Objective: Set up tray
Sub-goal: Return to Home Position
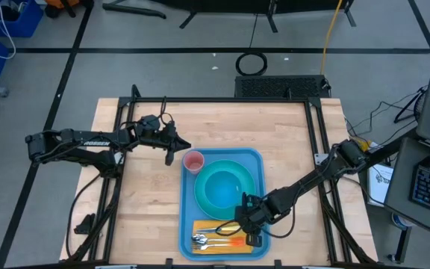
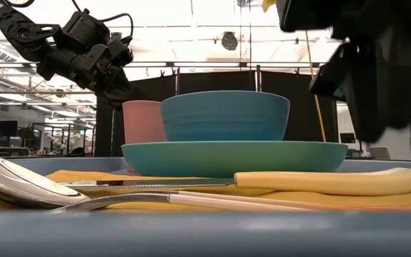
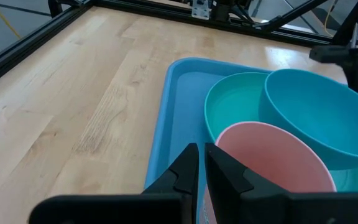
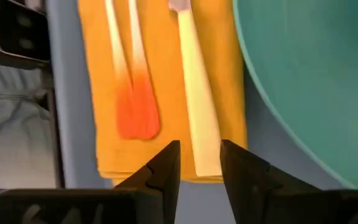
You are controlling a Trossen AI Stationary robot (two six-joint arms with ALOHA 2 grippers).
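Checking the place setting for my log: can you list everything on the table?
tray: 1, blue, on the table
plate: 1, turquoise, on tray
bowl: 1, blue, on plate
cup: 1, pink, tray corner beside plate
napkin: 1, yellow-orange, tray's other end
orange-handled utensils: 2, side by side on napkin
knife: 1, yellow handle, on napkin, plate side
table: 1, light wood
left gripper: dark, fingers shut, raised beside cup
right gripper: dark, fingers open, over knife handle
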